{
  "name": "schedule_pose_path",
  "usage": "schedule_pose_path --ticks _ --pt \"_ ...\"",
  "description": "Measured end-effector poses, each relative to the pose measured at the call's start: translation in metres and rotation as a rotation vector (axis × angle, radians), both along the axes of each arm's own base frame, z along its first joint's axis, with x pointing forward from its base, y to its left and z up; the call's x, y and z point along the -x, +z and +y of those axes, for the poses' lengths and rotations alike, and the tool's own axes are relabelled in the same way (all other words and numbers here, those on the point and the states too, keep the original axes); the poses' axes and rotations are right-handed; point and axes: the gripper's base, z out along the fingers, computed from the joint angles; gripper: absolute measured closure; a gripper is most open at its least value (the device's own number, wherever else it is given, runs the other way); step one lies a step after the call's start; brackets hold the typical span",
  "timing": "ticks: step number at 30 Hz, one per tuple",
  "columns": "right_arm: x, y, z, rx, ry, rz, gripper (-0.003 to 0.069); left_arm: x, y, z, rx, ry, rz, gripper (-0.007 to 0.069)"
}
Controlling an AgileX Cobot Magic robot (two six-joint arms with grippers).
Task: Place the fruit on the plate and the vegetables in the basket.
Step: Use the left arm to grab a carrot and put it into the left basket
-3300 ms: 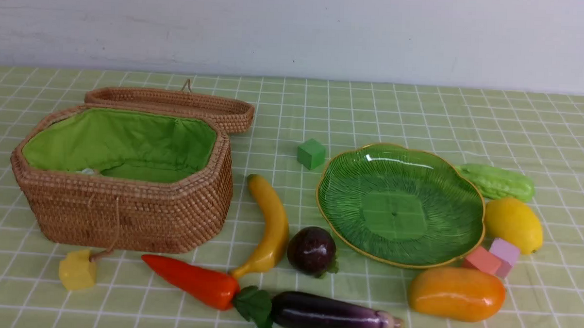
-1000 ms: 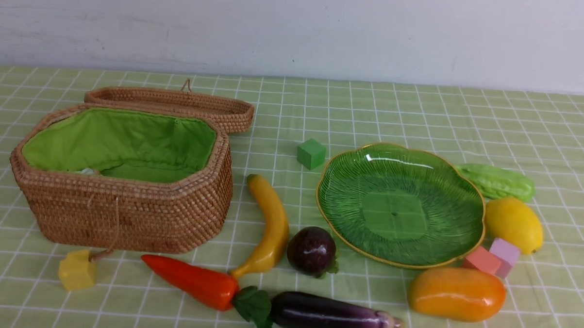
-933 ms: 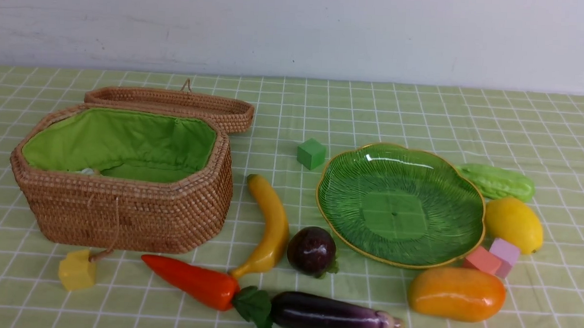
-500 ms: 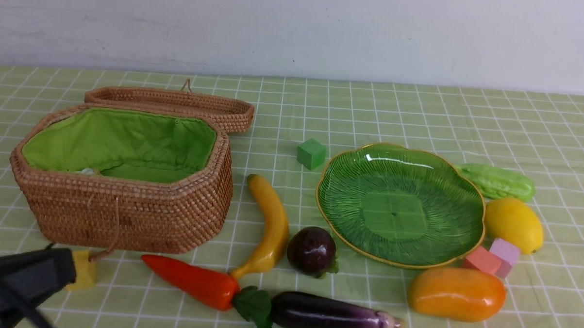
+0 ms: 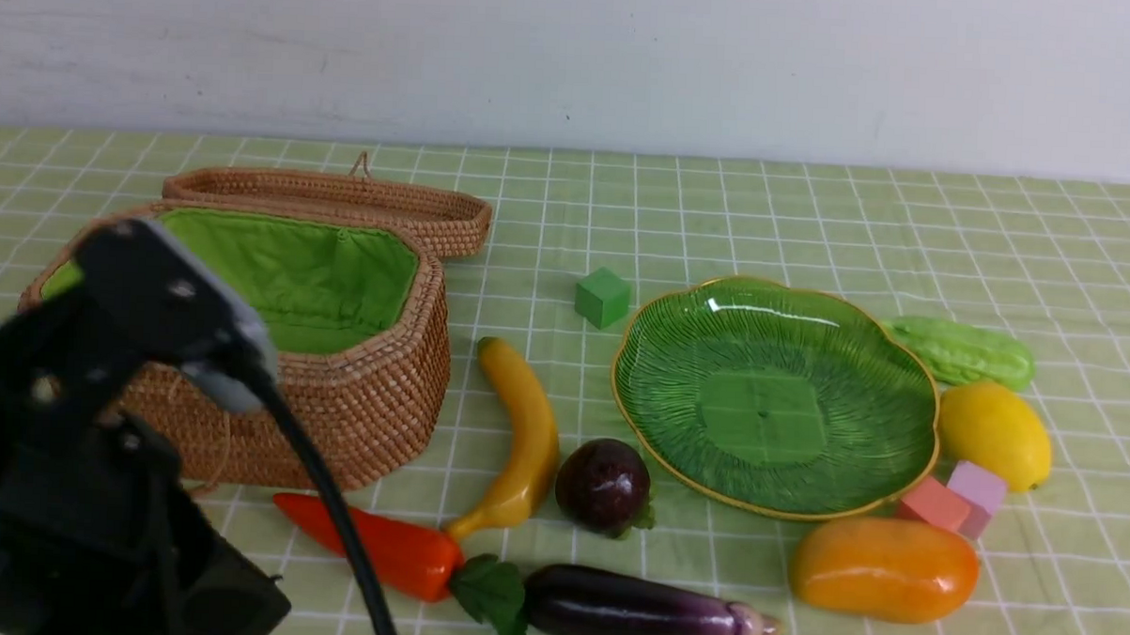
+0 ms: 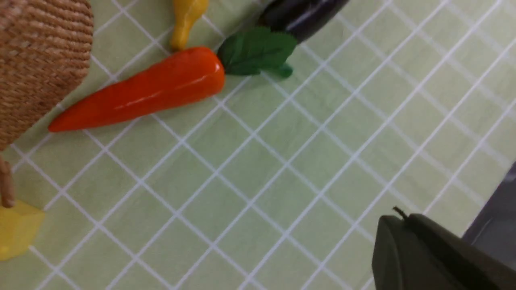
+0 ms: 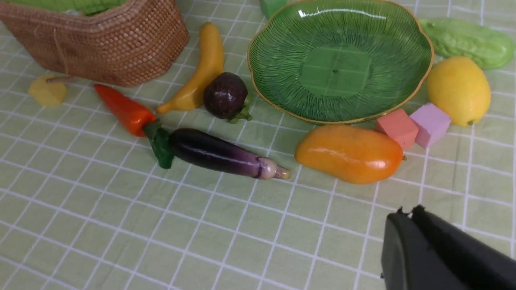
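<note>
The banana [image 5: 523, 429], purple ball [image 5: 603, 485], mango [image 5: 883, 568] and lemon [image 5: 993, 434] lie on the cloth around the empty green plate [image 5: 769, 400]. The carrot [image 5: 397, 551] and aubergine [image 5: 630, 608] lie in front of the open basket [image 5: 355, 414]. The gourd [image 5: 963, 352] lies behind the lemon. My left arm [image 5: 100, 433] stands in front of the basket's left part. My left gripper [image 6: 403, 217] is shut and empty, above bare cloth apart from the carrot [image 6: 141, 92]. My right gripper [image 7: 407, 215] is shut and empty, on the near side of the mango [image 7: 348, 153].
A green cube [image 5: 602, 297] sits behind the plate. A red cube [image 5: 932, 504] and a pink cube [image 5: 976, 492] sit between the mango and lemon. The basket lid [image 5: 343, 202] lies open behind the basket. Its yellow block [image 7: 47, 92] lies on the cloth.
My left arm has risen into the front view from the lower left and now covers the basket's left part and the yellow block. Nothing on the table has moved.
</note>
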Motion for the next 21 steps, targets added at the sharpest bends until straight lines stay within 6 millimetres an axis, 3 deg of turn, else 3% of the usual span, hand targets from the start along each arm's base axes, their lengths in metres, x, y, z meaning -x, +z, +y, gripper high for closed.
schedule_pose_path --ticks 4,8,16,18,21 --pt "0.003 0.003 0.003 0.015 0.055 -0.012 0.0628 -0.026 -0.026 -0.015 -0.216 -0.095 -0.003 0.0620" --pt "0.003 0.003 0.004 0.016 0.076 -0.014 0.0624 -0.052 -0.049 -0.027 -0.351 -0.169 0.026 0.0540" --pt "0.004 0.002 0.005 0.057 0.106 -0.024 0.0618 -0.093 -0.087 -0.053 -0.456 -0.482 -0.047 0.0151" --pt "0.004 0.001 0.005 0.060 0.111 -0.018 0.0618 -0.099 -0.092 -0.057 -0.460 -0.522 -0.092 0.0097" --pt "0.005 0.001 0.005 0.060 0.117 -0.009 0.0615 -0.106 -0.095 -0.062 -0.455 -0.539 -0.151 0.0074"
